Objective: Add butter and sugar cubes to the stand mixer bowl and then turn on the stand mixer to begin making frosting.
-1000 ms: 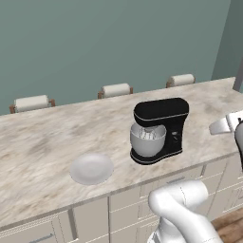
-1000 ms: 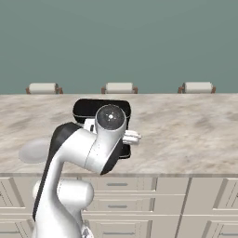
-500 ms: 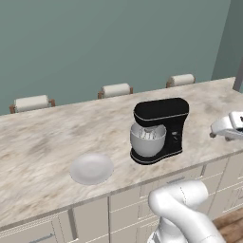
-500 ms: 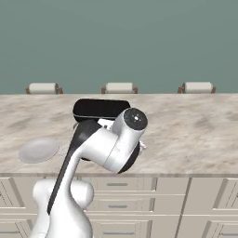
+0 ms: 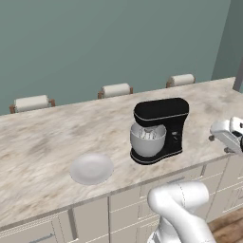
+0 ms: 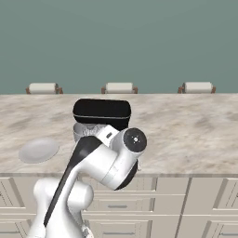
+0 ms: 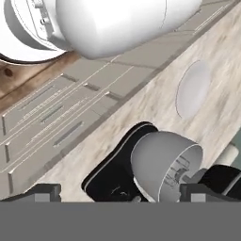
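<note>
Glossy black stand mixer [image 5: 161,128] stands centre frame on the marbled beige surface [image 5: 42,142], its silver-grey metal bowl [image 5: 147,140] seated under the head; a round white plate [image 5: 91,168] lies lower left; the claw [image 7: 120,192] hangs released to the right of the mixer

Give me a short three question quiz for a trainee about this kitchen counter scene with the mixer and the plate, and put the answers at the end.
1. True or false: the stand mixer bowl sits on the base of the stand mixer, under its head.
2. In the left base view, on which side of the mixer does the white plate lie? A) left B) right C) behind it
3. Fill in: the jaws of the gripper stand ____.

Key: 1 true; 2 A; 3 open.
</note>
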